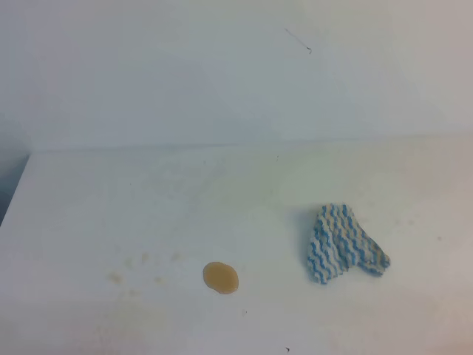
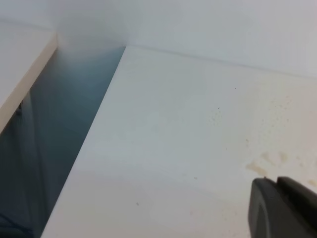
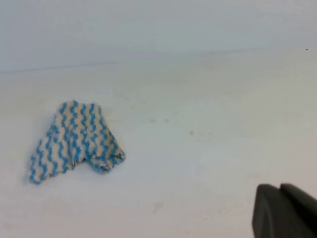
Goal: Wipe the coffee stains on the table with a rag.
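The coffee stain (image 1: 221,277) is a round tan blot on the white table (image 1: 148,214), front and centre in the exterior high view. The blue-and-white zigzag rag (image 1: 344,244) lies crumpled to the stain's right, apart from it. The rag also shows in the right wrist view (image 3: 74,141), at the left. Neither gripper shows in the exterior high view. Only a black finger (image 2: 282,210) of my left gripper shows at the bottom right of the left wrist view. A black finger (image 3: 283,212) of my right gripper shows likewise, far right of the rag. Neither gripper touches anything.
Faint yellowish specks (image 1: 114,277) lie left of the stain and also show in the left wrist view (image 2: 257,168). The table's left edge (image 2: 94,134) drops into a dark gap beside another white surface (image 2: 25,64). A pale wall (image 1: 222,74) stands behind the table.
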{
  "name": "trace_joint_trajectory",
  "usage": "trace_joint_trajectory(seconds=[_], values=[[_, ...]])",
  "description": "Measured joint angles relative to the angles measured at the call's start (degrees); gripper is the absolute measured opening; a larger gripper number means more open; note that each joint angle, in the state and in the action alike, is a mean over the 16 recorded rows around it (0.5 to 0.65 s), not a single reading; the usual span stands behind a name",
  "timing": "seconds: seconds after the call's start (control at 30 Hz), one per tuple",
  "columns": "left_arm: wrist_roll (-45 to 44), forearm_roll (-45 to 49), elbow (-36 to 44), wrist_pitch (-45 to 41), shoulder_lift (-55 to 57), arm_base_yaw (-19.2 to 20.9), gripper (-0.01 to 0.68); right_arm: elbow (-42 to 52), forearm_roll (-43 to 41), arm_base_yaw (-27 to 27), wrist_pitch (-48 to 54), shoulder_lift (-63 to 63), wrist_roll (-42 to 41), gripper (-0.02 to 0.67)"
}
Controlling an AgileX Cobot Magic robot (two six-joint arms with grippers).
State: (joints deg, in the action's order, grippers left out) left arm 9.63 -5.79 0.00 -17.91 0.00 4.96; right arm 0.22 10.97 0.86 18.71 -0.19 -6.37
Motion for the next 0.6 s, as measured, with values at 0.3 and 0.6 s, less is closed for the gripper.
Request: trace_joint_trajectory(seconds=[0.3, 0.6], values=[[0.0, 0.0, 0.0, -0.1, 0.0, 0.0, -0.001, -0.1, 0.0, 0.0, 0.0, 0.1, 0.0, -0.004], [0.0, 0.0, 0.0, -0.4, 0.0, 0.0, -0.001, -0.2, 0.0, 0.0, -0.1, 0.2, 0.0, -0.004]])
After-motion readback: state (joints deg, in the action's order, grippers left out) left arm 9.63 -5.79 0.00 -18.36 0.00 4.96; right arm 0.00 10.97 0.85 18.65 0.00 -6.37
